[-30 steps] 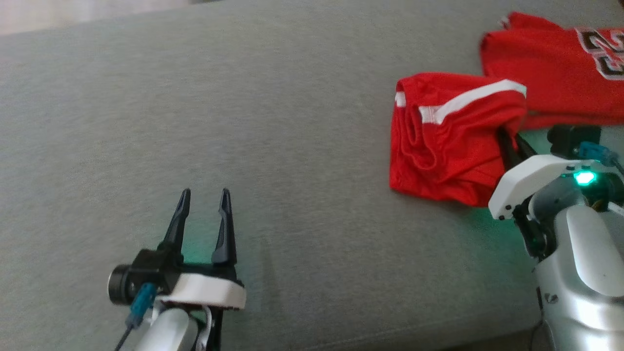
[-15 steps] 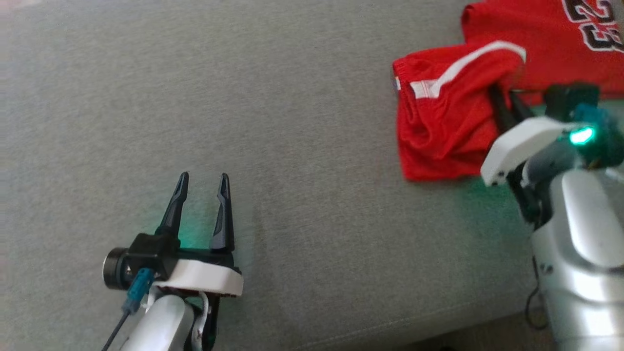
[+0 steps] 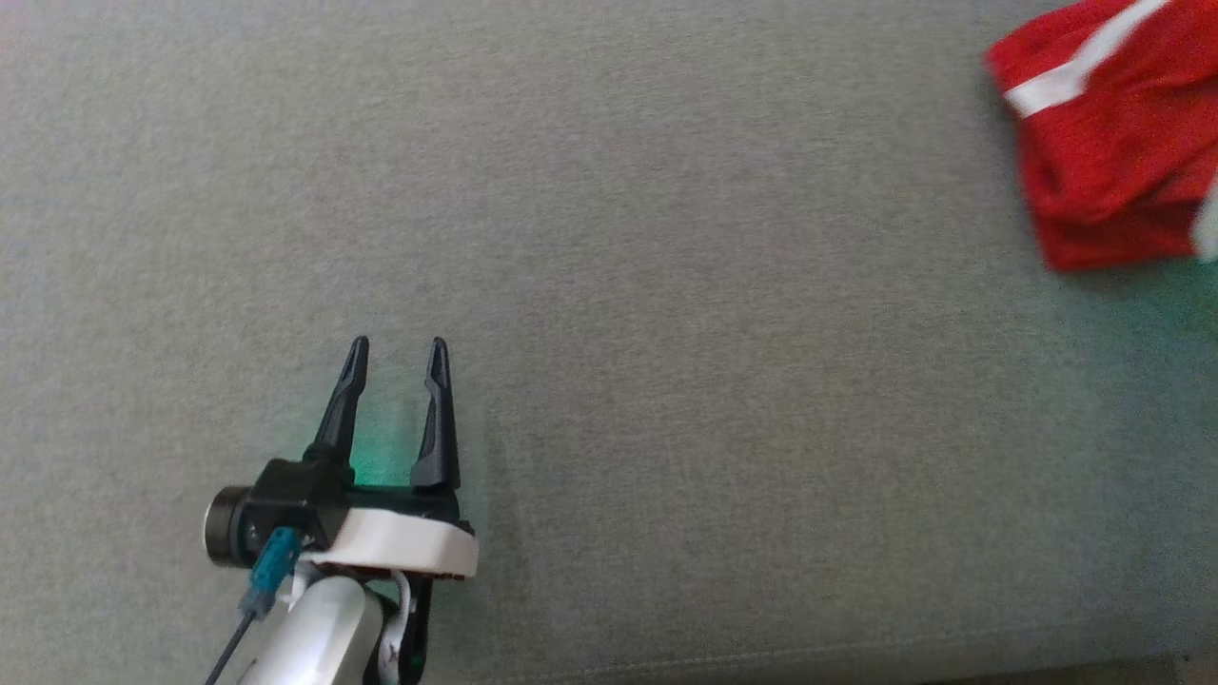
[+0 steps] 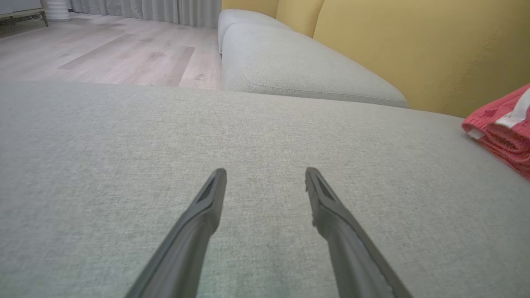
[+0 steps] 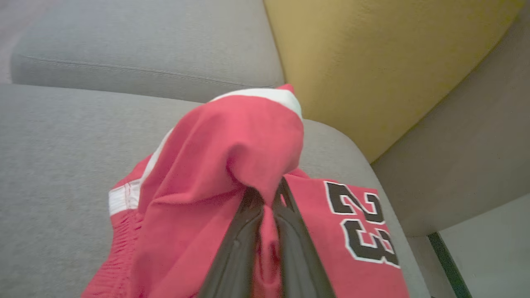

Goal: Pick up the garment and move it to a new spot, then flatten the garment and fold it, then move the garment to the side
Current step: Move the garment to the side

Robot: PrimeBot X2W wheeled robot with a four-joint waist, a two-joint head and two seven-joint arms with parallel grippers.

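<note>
Shorts (image 5: 232,140), red ones, are pinched between the right jaws, so picking up looks begun. Left jaws gape wide, nothing between them. Only moving them to the side is left.

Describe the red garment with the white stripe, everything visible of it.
The red garment looks like soft, matte knit cloth, with a white stripe and a gathered elastic edge. It is bunched, not flat. The right gripper, shut, pinches a fold and holds it up in a peak. The lower part trails down to the grey sofa cushion, next to a red jersey numbered 23.
</note>
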